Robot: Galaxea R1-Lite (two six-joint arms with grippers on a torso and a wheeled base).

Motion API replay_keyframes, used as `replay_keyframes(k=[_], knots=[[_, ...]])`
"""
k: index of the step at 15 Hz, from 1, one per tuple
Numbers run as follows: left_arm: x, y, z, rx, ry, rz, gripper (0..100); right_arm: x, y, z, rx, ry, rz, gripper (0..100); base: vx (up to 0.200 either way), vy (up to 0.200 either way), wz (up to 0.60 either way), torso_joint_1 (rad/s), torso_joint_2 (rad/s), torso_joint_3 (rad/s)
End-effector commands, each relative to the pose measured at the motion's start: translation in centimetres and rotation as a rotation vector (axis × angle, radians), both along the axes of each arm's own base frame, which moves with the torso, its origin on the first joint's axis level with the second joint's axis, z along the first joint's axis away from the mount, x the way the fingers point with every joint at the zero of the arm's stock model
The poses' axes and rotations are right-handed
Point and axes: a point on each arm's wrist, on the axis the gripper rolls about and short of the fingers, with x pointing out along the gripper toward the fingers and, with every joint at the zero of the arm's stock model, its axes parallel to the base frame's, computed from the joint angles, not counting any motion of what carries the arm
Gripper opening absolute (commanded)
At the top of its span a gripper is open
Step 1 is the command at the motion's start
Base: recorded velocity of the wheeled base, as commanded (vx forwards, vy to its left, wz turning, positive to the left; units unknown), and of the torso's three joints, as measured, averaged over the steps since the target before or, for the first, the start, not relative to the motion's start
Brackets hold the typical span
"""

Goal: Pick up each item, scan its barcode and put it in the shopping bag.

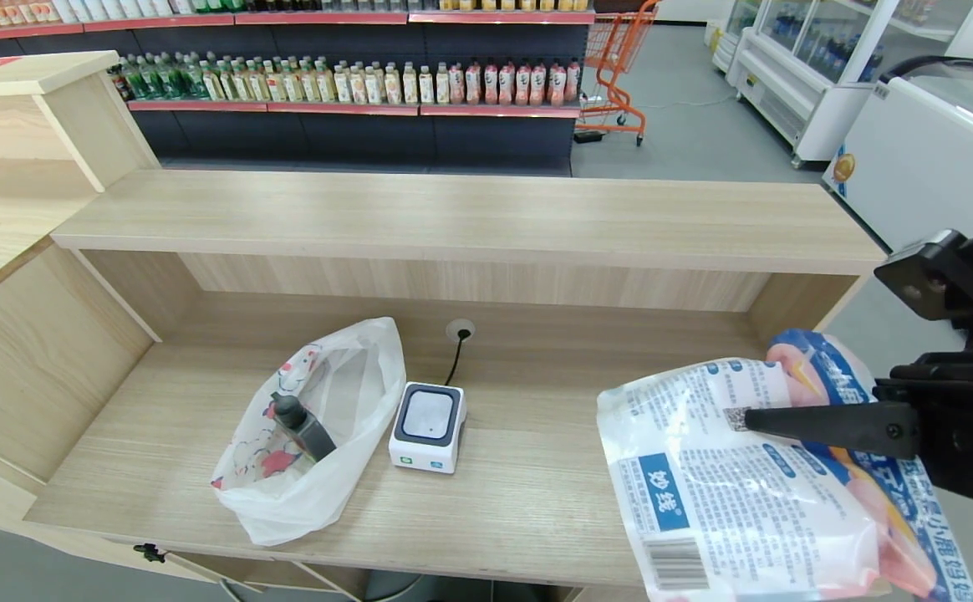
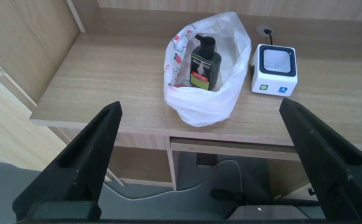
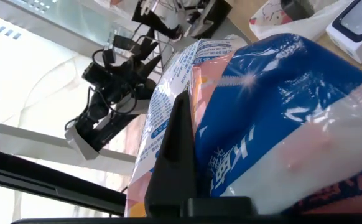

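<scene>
Shop table (image 1: 537, 493): right tool (image 1: 787, 422) clamps floppy packet (image 1: 729, 510), which could slip before reaching scanner (image 1: 428, 425); left tool (image 2: 199, 118) gapes, empty.

The shopping bag (image 1: 286, 493) is white with a red-pink flower print. The bottle (image 1: 303, 426) is black, its label red and white. The scanner (image 1: 428, 431) is white, framed dark grey. The packet (image 1: 729, 502) is white, blue and pink. The counter (image 1: 520, 493) shows pale wood grain.

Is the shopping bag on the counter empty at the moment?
No, a dark pump bottle lies inside the white shopping bag, which sits next to the scanner.
</scene>
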Motion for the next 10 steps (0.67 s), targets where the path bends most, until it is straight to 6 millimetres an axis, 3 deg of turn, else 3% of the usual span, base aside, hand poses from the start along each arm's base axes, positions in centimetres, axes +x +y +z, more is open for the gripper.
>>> replay_keyframes(k=[1, 4, 6, 10], knots=[[0.0, 0.0, 0.0, 0.000, -0.001, 0.000, 100, 0.6, 0.0, -0.2, -0.046, -0.117, -0.079, 0, 0.000, 0.000, 0.00, 0.000, 0.00, 0.000], [0.0, 0.0, 0.0, 0.000, -0.001, 0.000, 100, 2.8, -2.0, -2.4, -0.509, -0.691, -0.389, 0, 0.000, 0.000, 0.00, 0.000, 0.00, 0.000], [0.0, 0.0, 0.0, 0.000, -0.001, 0.000, 100, 2.4, -3.9, -3.3, -0.679, -0.901, -0.429, 0, 0.000, 0.000, 0.00, 0.000, 0.00, 0.000], [0.0, 0.0, 0.0, 0.000, -0.001, 0.000, 100, 1.7, -3.8, -4.5, -0.710, -1.090, -0.405, 0, 0.000, 0.000, 0.00, 0.000, 0.00, 0.000]])
